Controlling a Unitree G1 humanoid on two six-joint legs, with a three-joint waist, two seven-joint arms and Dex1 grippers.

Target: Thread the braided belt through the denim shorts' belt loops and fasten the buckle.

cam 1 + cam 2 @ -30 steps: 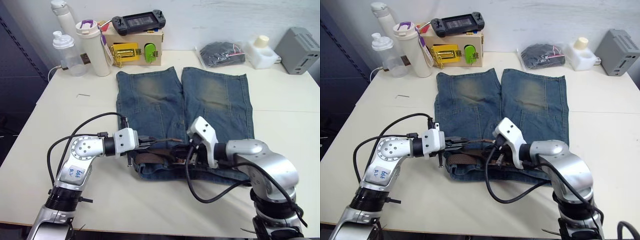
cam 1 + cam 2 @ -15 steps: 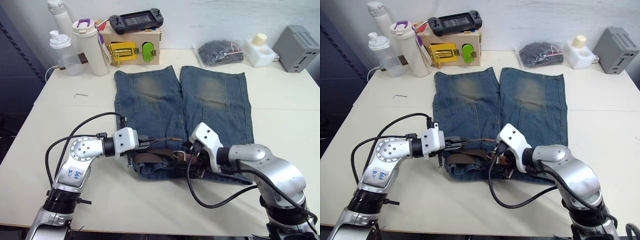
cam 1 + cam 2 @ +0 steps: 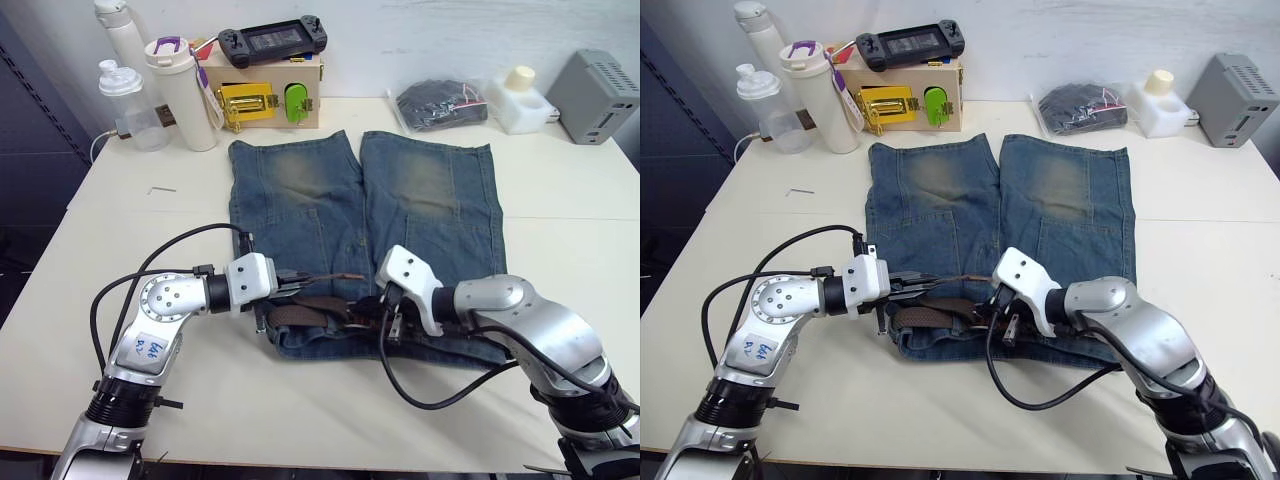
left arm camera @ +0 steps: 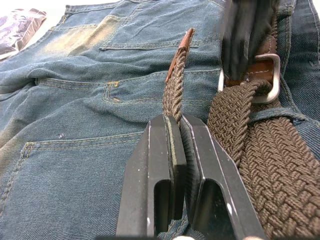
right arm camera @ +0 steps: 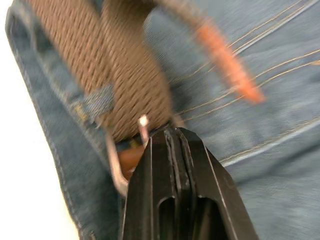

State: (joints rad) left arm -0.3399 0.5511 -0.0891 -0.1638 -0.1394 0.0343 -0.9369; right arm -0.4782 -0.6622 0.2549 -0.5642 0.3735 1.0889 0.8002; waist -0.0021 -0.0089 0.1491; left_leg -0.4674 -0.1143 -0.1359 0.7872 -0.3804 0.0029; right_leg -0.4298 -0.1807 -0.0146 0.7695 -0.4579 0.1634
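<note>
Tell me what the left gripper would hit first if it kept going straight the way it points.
Probably the right gripper, whose dark fingers stand at the buckle just ahead. The left gripper, shut on the braided belt, points along the denim shorts waistband toward it; depth is hard to judge.

The denim shorts (image 3: 365,220) lie flat at the centre of the table (image 3: 560,230), legs toward 12 o'clock, waistband toward 6 o'clock. The braided belt (image 3: 310,310) lies along the waistband, with the buckle (image 4: 272,77) near its middle. The left claw (image 3: 300,284) is at 9 o'clock of the buckle, on the belt's free end. The right claw (image 3: 372,306) is at 3 o'clock of it, touching the buckle. Along the table's 12 o'clock edge, from 9 toward 3 o'clock: bottles (image 3: 160,90), a wooden box (image 3: 265,95) with a controller (image 3: 272,40) on top, a bagged bundle (image 3: 440,103), a small container (image 3: 518,100), a box unit (image 3: 603,95).
</note>
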